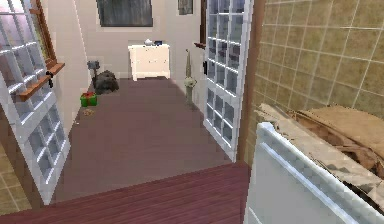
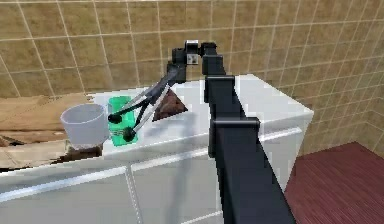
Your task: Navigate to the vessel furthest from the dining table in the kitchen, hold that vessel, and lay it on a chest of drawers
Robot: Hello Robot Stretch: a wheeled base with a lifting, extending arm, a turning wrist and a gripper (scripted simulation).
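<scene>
In the arm side view we count two vessels on the white counter (image 2: 262,108): one green cup (image 2: 121,138) and one pale cup (image 2: 84,122) just beside it, toward the view's left. One brown wedge (image 2: 170,105) lies just right of the green cup. One arm (image 2: 235,140) reaches across the counter toward the tiled wall (image 2: 60,50). The gripper (image 2: 124,120) has its far end at the green cup, which appears to stand on the counter, so we cannot tell whether the gripper grasps anything.

The forward view adds the way ahead. We count two glazed doors, a left door (image 1: 35,115) and a right door (image 1: 225,75). Past them one white chest of drawers (image 1: 149,61) stands against the far wall. On the floor (image 1: 140,130) left of the chest lie one dark heap (image 1: 105,83) and one small green-and-red item (image 1: 89,99).
</scene>
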